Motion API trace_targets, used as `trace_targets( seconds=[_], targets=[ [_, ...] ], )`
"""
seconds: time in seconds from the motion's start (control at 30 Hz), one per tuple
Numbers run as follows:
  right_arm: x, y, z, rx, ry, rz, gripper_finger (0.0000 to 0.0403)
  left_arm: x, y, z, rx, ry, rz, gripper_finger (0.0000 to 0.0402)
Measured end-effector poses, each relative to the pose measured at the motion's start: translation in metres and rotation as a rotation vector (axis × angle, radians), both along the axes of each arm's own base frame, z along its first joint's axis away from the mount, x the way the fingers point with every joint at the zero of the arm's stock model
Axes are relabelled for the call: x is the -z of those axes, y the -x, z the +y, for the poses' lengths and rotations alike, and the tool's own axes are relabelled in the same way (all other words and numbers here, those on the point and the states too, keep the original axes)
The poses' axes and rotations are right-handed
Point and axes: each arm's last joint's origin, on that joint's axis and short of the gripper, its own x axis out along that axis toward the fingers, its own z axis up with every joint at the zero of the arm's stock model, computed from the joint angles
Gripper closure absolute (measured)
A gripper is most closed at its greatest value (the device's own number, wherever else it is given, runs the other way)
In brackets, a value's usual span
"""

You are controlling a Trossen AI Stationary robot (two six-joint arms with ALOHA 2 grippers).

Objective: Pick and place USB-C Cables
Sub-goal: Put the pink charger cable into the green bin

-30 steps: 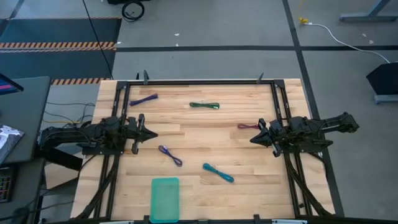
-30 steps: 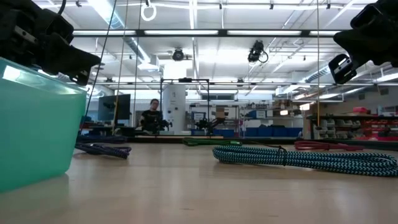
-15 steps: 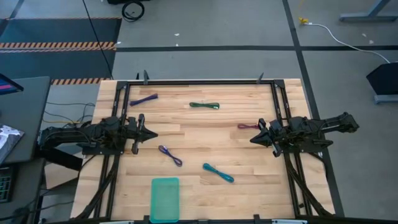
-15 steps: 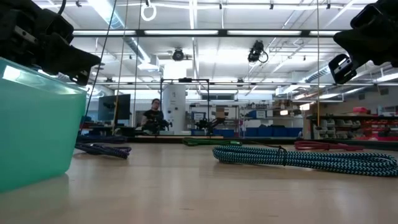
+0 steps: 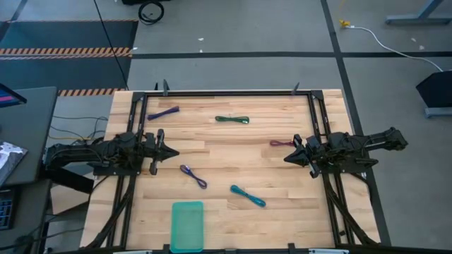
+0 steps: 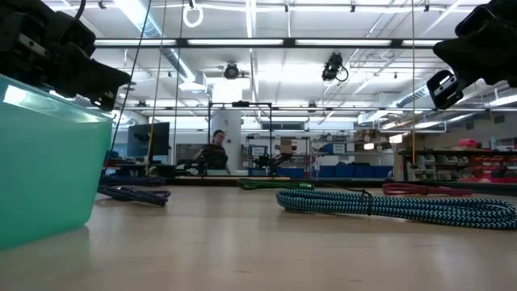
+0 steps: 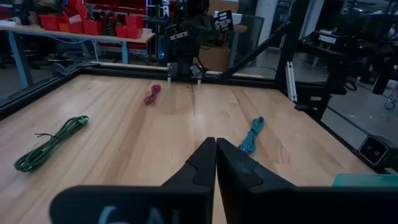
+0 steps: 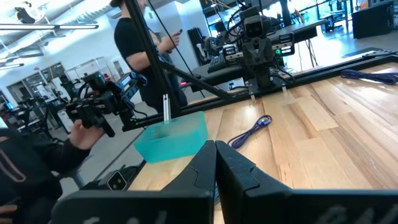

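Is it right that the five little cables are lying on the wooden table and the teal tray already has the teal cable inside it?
Not quite. The high view shows the teal tray with nothing inside; the teal cable lies on the wooden table beside it, apart from it. All five cables are on the table.

Teal tray [image 6: 48, 158] cut off by left edge in low view; only one wall seen. Teal cable [image 6: 396, 204] cut off at right edge there. Both arms cropped by top corners in low view, fingers shown. Violet cable [image 6: 133, 194] partly hidden behind tray. Dark green cable [image 6: 271, 184] and maroon cable [image 6: 440, 189] too flat and distant for coils to be made out. Person [image 8: 146, 46] cut off at top in right wrist view.
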Motion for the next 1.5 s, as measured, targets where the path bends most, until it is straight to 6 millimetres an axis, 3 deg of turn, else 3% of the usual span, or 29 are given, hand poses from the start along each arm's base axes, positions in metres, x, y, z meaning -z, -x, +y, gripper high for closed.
trace_targets(
  seconds=[0.33,0.73,0.93,1.13,1.5],
  targets=[
    [0.000,0.000,0.000,0.000,0.000,0.000,0.0391,0.000,0.000,0.000,0.016,-0.238,-0.012,0.0381],
    [0.000,0.000,0.000,0.000,0.000,0.000,0.0391,-0.008,0.000,0.000,0.006,-0.240,-0.096,0.0381],
    [0.000,0.000,0.000,0.000,0.011,0.000,0.0391,-0.015,0.000,0.000,-0.001,-0.138,-0.159,0.0381],
    [0.002,0.000,0.000,-0.002,0.170,-0.016,0.0391,-0.016,0.000,0.000,0.000,-0.031,-0.171,0.0381],
    [0.001,0.000,0.000,-0.003,0.174,-0.026,0.0391,-0.025,0.002,0.000,-0.005,0.058,-0.256,0.0381]
  ],
)
